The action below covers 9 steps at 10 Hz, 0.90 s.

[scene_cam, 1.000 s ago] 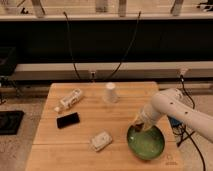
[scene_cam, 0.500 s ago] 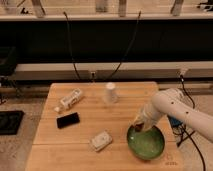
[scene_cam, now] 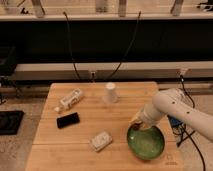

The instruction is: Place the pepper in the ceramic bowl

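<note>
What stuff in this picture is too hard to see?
Camera view:
- The hand, at the ceramic bowl's back-left rim: mostly covered by the arm.
- The pepper: just a blurry yellowish bit beside the hand; held or not, unclear.
- The arm: cut off by the right edge.
- The white packet's label: too small.

Lower right of the frame: the gripper [scene_cam: 140,123] hangs over the green bowl's [scene_cam: 150,146] upper-left rim, the yellowish pepper [scene_cam: 135,120] at its tip.
</note>
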{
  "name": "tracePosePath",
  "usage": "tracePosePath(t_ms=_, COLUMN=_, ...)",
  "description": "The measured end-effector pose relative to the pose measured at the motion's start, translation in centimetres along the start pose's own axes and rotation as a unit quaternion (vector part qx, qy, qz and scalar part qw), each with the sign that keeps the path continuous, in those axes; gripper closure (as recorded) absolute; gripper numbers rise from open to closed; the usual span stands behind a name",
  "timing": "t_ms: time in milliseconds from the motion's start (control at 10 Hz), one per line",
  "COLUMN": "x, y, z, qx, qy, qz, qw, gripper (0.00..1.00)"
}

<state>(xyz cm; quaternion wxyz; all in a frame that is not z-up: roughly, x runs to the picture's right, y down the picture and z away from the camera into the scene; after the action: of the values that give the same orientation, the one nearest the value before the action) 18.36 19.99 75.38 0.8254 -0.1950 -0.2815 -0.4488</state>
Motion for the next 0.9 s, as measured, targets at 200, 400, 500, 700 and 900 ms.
tracePosePath(t_ms=200, x=-0.02, y=0.07, z=-0.04, qx=0.001, qy=-0.002, qz=0.002, qw=1.0000, gripper=0.61)
tracePosePath(t_ms=400, x=-0.03, y=0.10, z=-0.10, qx=0.002, qy=-0.004, qz=0.004, qw=1.0000, gripper=0.77)
tracePosePath(t_ms=500, x=-0.04, y=0.13, z=-0.13, qx=0.003, qy=-0.004, qz=0.005, qw=1.0000, gripper=0.80)
tracePosePath(t_ms=700, x=-0.04, y=0.23, z=-0.21, qx=0.004, qy=-0.005, qz=0.007, qw=1.0000, gripper=0.72)
tracePosePath(t_ms=900, x=-0.03, y=0.28, z=-0.31, qx=0.005, qy=-0.006, qz=0.009, qw=0.9999, gripper=0.54)
